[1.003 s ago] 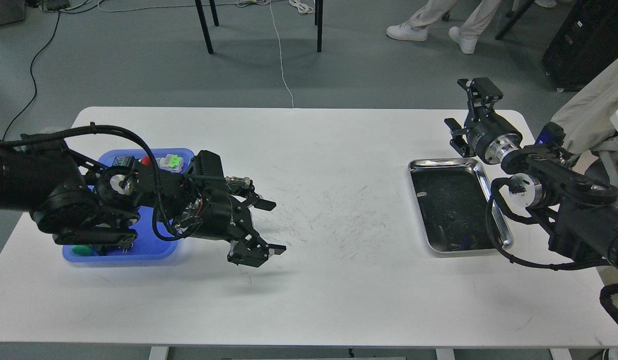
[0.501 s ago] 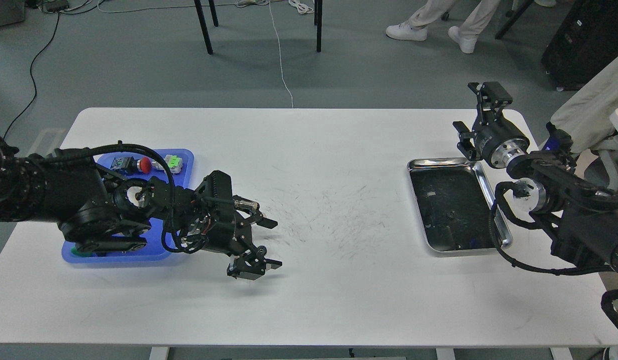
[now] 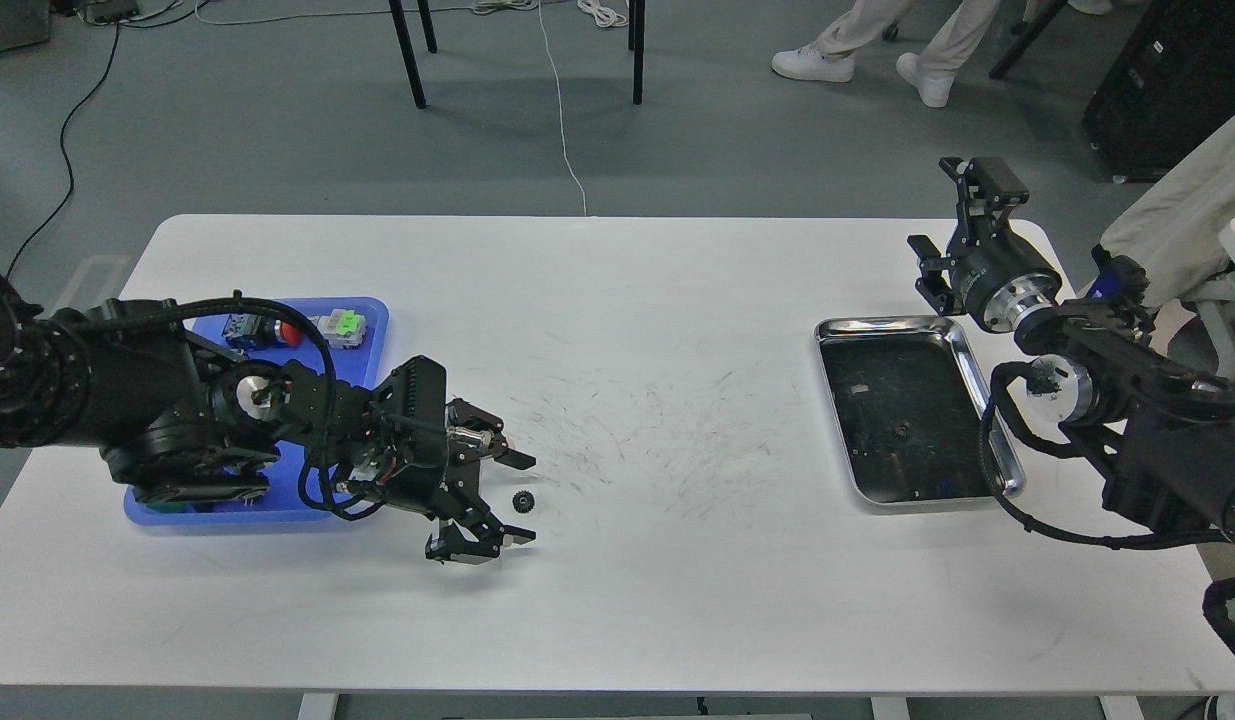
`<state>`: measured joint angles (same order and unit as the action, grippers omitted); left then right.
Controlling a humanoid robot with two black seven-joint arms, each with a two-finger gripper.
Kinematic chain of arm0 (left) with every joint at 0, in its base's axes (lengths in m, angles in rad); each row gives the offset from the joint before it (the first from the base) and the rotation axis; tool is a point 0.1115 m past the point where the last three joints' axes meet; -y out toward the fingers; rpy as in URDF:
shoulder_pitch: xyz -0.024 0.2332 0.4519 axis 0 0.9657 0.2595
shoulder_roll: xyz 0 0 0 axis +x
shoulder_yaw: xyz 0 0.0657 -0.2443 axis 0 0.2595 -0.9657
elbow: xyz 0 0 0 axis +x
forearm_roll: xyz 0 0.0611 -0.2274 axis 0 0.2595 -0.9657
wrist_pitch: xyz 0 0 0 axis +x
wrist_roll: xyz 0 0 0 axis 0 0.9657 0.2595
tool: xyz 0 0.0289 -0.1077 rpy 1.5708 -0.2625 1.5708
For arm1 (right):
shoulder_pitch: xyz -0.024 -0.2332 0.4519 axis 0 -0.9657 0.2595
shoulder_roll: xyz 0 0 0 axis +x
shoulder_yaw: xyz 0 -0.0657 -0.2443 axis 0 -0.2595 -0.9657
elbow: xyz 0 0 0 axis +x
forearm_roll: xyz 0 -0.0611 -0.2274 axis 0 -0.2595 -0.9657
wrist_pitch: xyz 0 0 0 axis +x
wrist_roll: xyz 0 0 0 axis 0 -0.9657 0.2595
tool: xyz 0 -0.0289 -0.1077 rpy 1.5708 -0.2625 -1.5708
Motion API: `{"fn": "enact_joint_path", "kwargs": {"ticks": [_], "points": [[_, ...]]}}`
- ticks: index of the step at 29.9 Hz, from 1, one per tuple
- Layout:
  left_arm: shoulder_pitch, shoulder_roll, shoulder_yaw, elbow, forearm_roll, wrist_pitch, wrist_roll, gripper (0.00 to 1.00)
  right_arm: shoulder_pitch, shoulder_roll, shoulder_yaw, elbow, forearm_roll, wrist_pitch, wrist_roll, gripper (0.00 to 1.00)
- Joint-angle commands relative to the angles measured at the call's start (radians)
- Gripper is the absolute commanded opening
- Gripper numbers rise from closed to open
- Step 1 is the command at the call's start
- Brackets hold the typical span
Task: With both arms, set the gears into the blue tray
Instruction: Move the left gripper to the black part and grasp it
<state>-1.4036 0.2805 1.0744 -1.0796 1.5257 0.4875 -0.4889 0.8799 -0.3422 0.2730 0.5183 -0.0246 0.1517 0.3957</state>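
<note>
Your gear [image 3: 523, 500] lay flat on the white table [image 3: 617, 600], loose between the two spread fingers of the left gripper [image 3: 507, 497], which gaped wide and gripped nothing. The blue tray [image 3: 369, 322] sat just behind that arm, largely hidden under it, with a red-capped switch [image 3: 289, 331] and a green-capped one [image 3: 348, 324] at its far end. The likely trouble: such a small flat wheel could slip or flick away if you closed off-centre, and a finger pressed down could scrape the tabletop. Swinging back, the bulky forearm might nudge the tray's low rim. The steel tray [image 3: 977, 370] far right was empty; the right gripper [image 3: 957, 235] hung above its far corner, apparently open. The table's middle offered open room; the front edge was well clear.
</note>
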Motion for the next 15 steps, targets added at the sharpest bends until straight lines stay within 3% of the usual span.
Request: {"fn": "enact_joint_path", "kwargs": {"ticks": [1,15], "points": [[0.009,-0.003,0.004,0.016,0.001,-0.003,0.0,0.48,0.001,0.0,0.0,0.0,0.0,0.0,0.0,0.96],[0.04,-0.006,0.007,0.059,0.001,-0.003,0.0,0.47,-0.002,-0.001,0.0,-0.001,0.0,0.0,0.002,0.96]]}}
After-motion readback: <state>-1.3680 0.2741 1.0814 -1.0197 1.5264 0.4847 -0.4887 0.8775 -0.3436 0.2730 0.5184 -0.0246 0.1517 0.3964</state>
